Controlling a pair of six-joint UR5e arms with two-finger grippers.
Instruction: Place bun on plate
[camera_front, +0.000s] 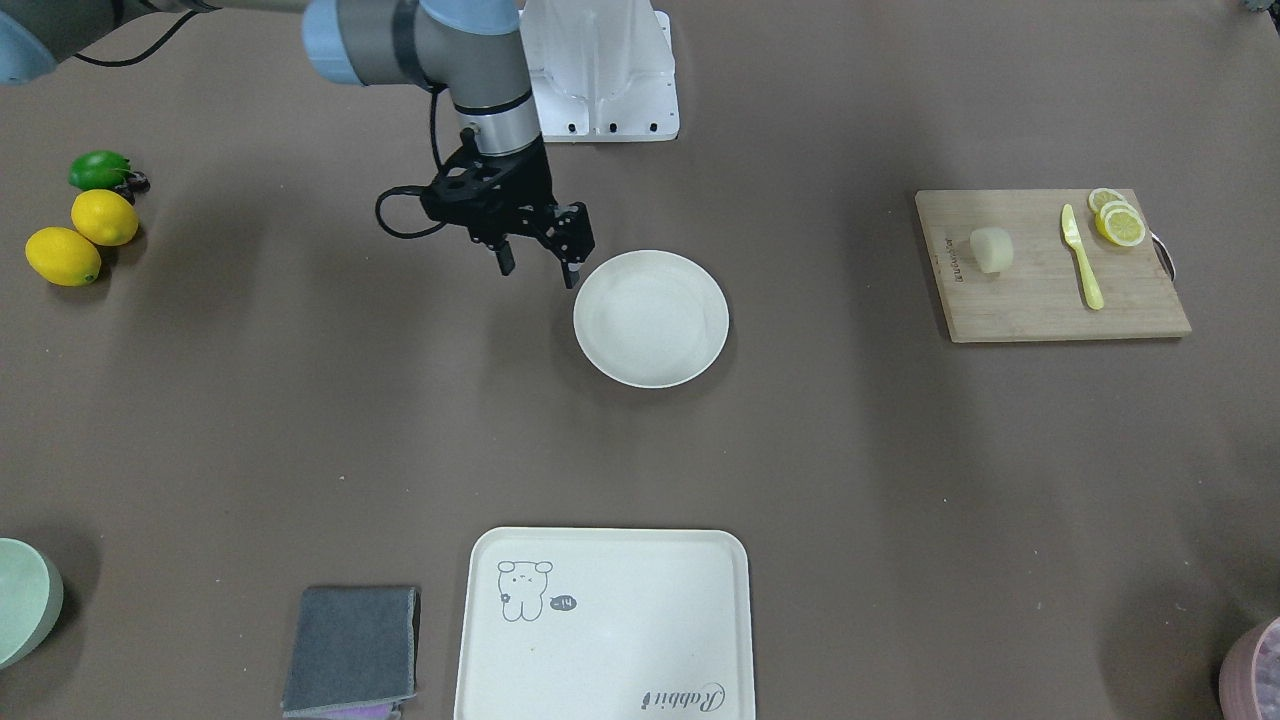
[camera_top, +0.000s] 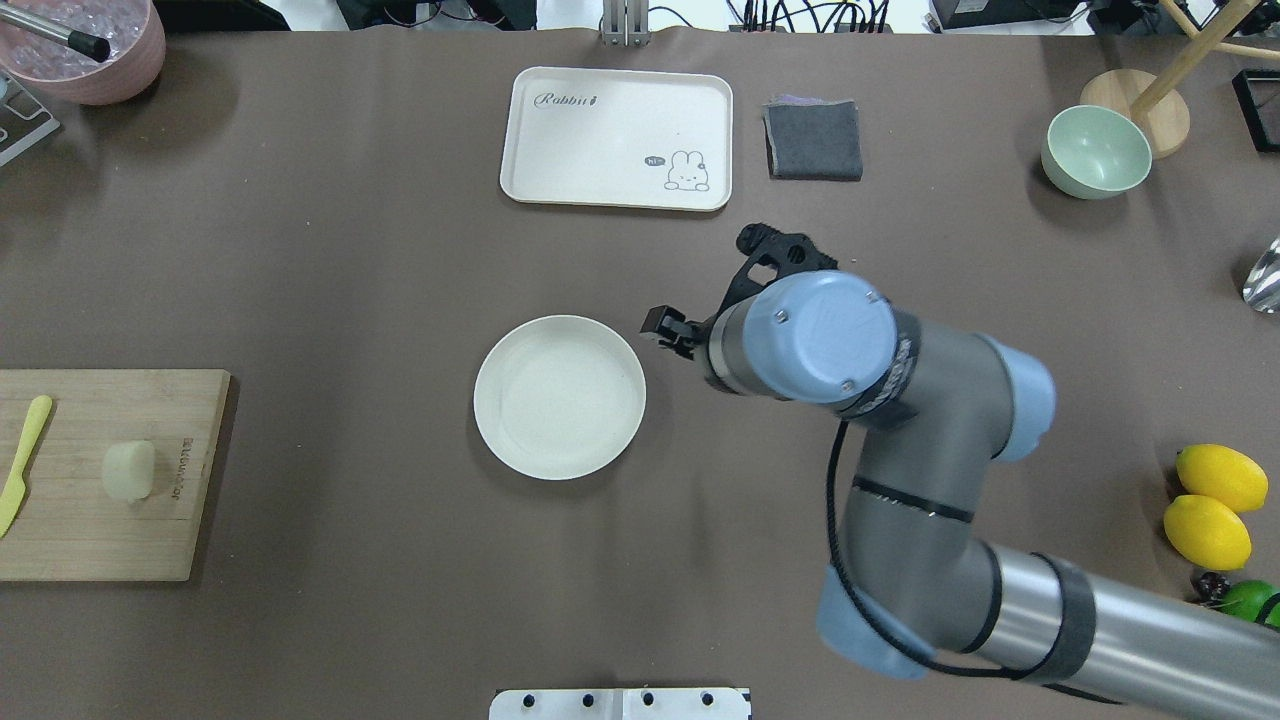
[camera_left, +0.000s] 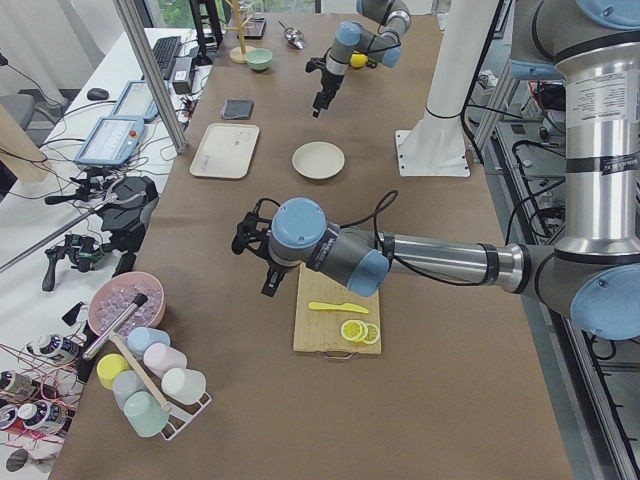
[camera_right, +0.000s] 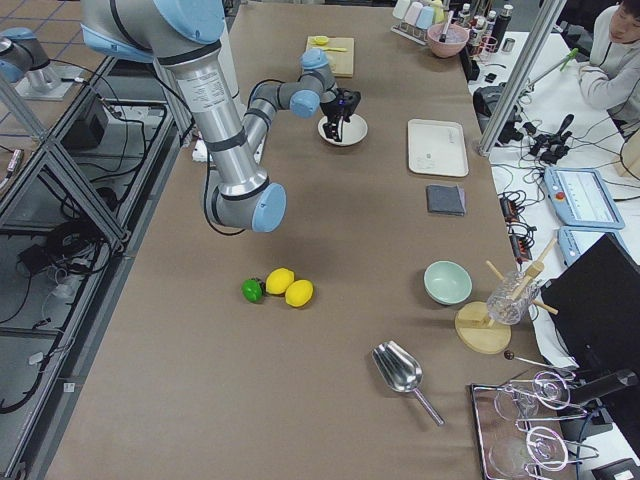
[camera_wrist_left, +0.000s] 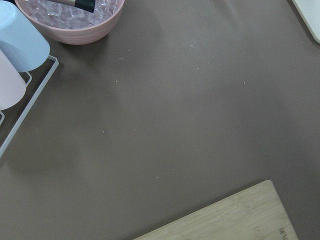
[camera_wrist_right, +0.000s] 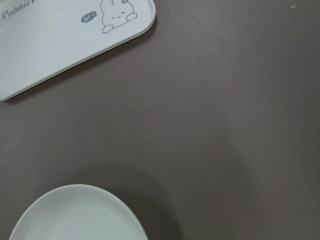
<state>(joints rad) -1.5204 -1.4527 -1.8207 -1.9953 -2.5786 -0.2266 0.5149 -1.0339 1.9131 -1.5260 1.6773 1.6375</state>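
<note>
The bun (camera_front: 991, 249) is a small pale lump lying on a wooden cutting board (camera_front: 1050, 300), also seen from overhead as the bun (camera_top: 129, 470). The round cream plate (camera_front: 650, 318) sits empty mid-table, plate (camera_top: 559, 396). My right gripper (camera_front: 540, 265) hovers just beside the plate's rim, open, holding nothing; from above the right gripper (camera_top: 712, 284) is partly under its wrist. My left gripper (camera_left: 253, 262) shows only in the exterior left view, over the table just past the board's far end; it is open.
A yellow knife (camera_front: 1082, 258) and lemon slices (camera_front: 1118, 220) share the board. A cream tray (camera_top: 618, 138), grey cloth (camera_top: 814, 139) and green bowl (camera_top: 1096, 151) lie at the far side. Lemons (camera_top: 1215, 505) sit at the right. A pink bowl (camera_top: 85, 45) stands far left.
</note>
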